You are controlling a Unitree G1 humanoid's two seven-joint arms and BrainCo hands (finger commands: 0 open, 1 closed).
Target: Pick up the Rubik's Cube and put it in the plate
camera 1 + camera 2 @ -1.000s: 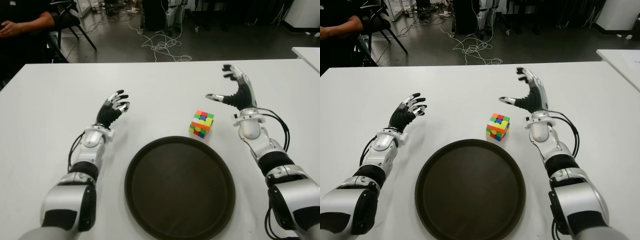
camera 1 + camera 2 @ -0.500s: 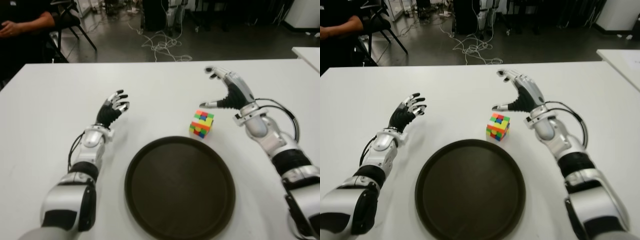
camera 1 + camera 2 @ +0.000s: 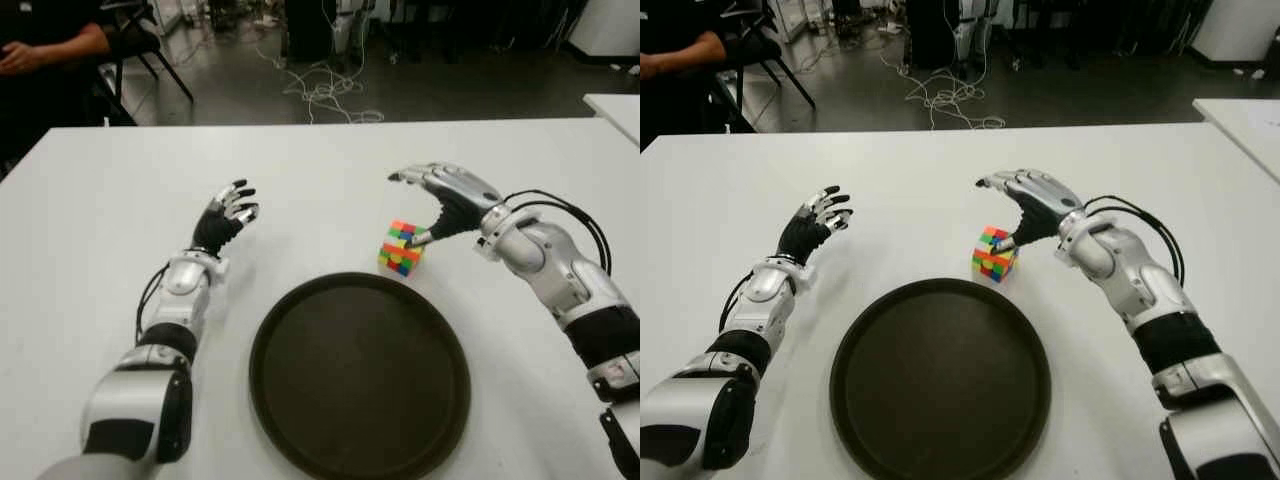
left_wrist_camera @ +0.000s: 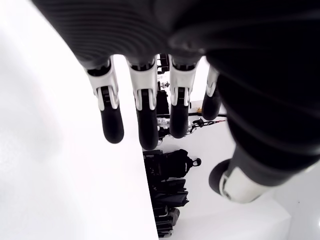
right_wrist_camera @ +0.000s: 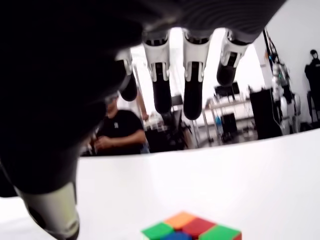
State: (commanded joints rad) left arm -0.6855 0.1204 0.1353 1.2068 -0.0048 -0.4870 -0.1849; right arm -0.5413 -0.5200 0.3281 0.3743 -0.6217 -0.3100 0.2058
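- Progress so far is slight: the Rubik's Cube (image 3: pixel 403 247) sits on the white counter (image 3: pixel 330 170), just beside the far rim of the dark round plate (image 3: pixel 450 390) and outside it
- The right hand (image 3: pixel 445 198) hovers over the cube from the right side, palm down, with its fingers (image 5: pixel 192 87) spread and arched above the top face
- In the eye views the thumb tip shows right at the cube's upper right edge; whether it touches cannot be told, and in the right wrist view the fingers hang clear above the cube, so the hand is released and grasps nothing
- The left hand (image 3: pixel 225 217) shows to the left of the plate, well apart from the cube, fingers (image 4: pixel 143 119) relaxed and extended, holding nothing
- The plate holds nothing
- Judged from this, the reach is nearly made, while the closing on the cube, the lift, the short carry toward the robot and the setting down inside the plate are all left to do
- A person (image 3: pixel 45 50) sits beyond the counter's far left corner, away from the work
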